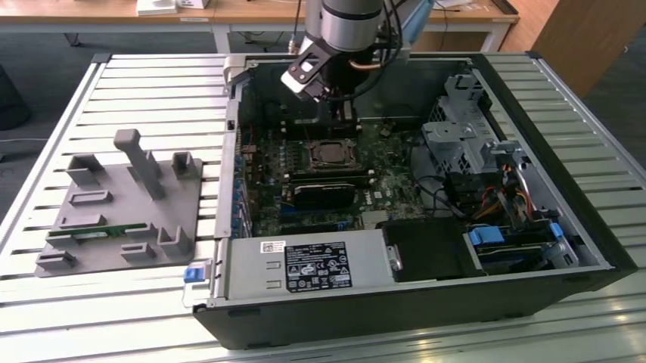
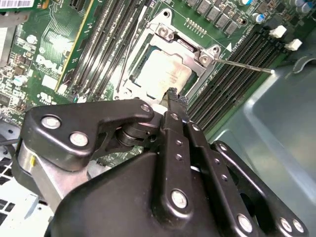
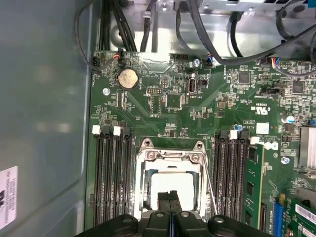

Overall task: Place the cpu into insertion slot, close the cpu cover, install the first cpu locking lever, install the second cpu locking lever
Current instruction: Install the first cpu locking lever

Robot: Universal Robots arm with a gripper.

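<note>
Now, upper middle of the exterior view, the gripper (image 1: 335,113) hangs just above the cpu (image 2: 165,76). The cpu cover (image 2: 186,51) frames it. The jaws are pressed together, empty.

Bright, even light from above makes the slatted table (image 1: 151,83) glare almost white on the exterior view's left and near edge, while the inside of the computer case (image 1: 353,318) lies in darker shade. In the first wrist view the cpu (image 3: 168,181) is washed out to plain white and the cpu cover (image 3: 145,163) shines; in the second wrist view glare bleaches the circuit board (image 2: 54,44) beside the dark gripper (image 2: 173,95).
</note>
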